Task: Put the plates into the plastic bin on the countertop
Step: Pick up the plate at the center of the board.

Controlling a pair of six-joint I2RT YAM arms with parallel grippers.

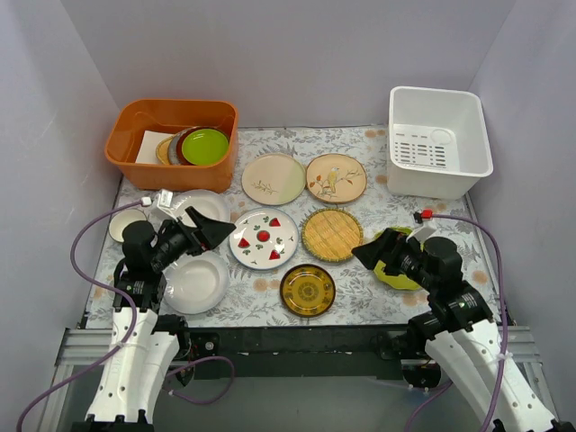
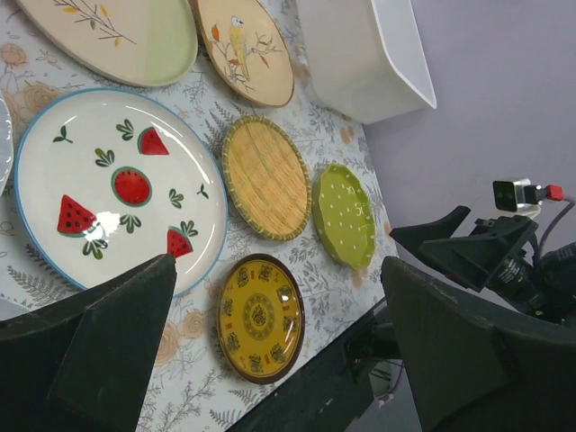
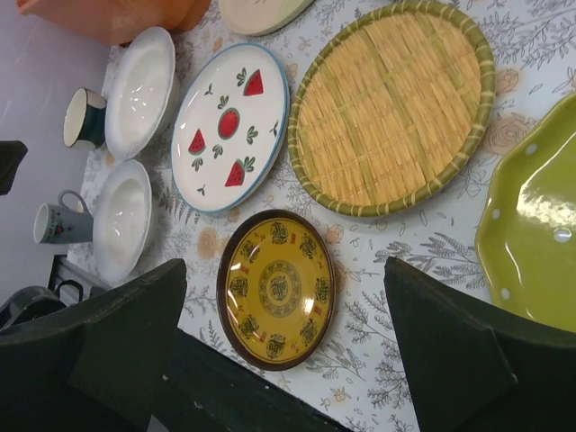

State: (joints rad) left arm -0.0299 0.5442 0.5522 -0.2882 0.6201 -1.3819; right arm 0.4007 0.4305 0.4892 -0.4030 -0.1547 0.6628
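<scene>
"None of the plates is in yet; your plastic bin (image 1: 434, 186) sits empty at the far right corner of the surface (image 1: 360, 304), and every plate lies outside it."

"Agreed; you have the whole job ahead, not one lift begun. Count what waits: eight plates, as far as the views show."

"One of each pattern, you'll find: the tan bird plate (image 1: 336, 177) closest to the bin, just to its left; the cream sprig plate (image 1: 273, 178) beyond that, further from the bin; the yellow woven-look plate (image 1: 332, 234) and the dotted lime-green plate (image 2: 344, 214) nearer you than the bin; the red-wedge plate (image 1: 263, 238) and the amber patterned plate (image 1: 308, 290) further off again."

"Plus two plain ones, furthest from the bin: the first white plate (image 3: 139, 90) and the second white plate (image 3: 121, 220); that makes your eight."

"One bin, one orange tub (image 1: 121, 148) level with the bin on the opposite side; its stack under the lime-green top plate (image 1: 205, 146) is not yours to move."

"Two arms, both unladen: your left gripper (image 1: 216, 229) hangs far from the bin by the white plates, jaws spread wide, holding nothing; your right gripper (image 1: 367, 252) hovers on the near side of the bin beside the dotted plate, jaws likewise parted and empty."
</scene>
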